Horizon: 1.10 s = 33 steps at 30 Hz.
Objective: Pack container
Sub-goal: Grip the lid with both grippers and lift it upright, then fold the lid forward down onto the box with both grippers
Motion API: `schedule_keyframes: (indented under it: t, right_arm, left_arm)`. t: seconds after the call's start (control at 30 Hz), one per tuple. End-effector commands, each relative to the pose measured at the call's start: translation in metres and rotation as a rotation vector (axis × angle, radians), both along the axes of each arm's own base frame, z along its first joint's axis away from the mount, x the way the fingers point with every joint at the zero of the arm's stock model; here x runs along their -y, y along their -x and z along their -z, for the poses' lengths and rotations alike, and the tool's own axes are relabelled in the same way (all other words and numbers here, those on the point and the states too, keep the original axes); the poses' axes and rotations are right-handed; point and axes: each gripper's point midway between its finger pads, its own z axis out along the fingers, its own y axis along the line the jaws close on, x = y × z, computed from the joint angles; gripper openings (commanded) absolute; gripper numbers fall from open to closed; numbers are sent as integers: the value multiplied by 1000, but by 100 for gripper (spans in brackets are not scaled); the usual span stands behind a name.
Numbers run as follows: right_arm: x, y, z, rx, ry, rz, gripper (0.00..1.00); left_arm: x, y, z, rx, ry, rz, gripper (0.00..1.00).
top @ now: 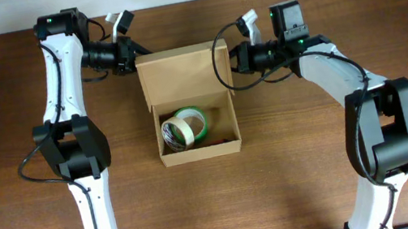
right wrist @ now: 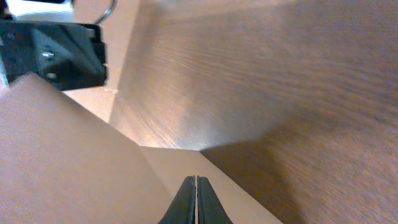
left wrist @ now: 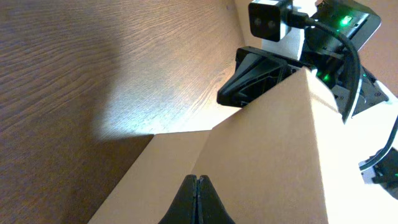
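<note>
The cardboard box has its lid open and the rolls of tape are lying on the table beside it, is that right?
Not quite. The lid is open, but the tape rolls lie inside the cardboard box, not on the table beside it. The overhead view shows this.

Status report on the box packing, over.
Left tool shut at one lid corner, right tool shut at the other. Container open, lid up, tape rolls inside. Nothing blocking the lid.
</note>
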Motion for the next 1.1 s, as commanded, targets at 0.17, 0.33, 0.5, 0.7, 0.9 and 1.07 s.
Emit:
schedule_keyframes:
  t: [0.17, 0.33, 0.5, 0.7, 0.9, 1.07]
  right_arm:
    - [-6, 1, -54, 95, -58, -66, 4]
    - [0, 11, -46, 49, 22, -79, 4]
    - [9, 23, -44, 10, 179, -91, 4]
    - [1, 40, -65, 17, 276, -155, 4]
    - [-8, 58, -66, -1, 339, -209, 4]
    - [-4, 73, -54, -57, 431, -220, 4]
  left_arm:
    - [2, 0, -18, -12, 27, -21, 2]
    - [3, 9, -23, -2, -121, -14, 2]
    - [6, 21, -34, 38, -299, -9, 2]
    - [18, 37, -43, 85, -513, -2, 1]
    - [34, 47, -37, 91, -658, 4, 2]
    - [33, 58, -13, 18, -739, 25, 2]
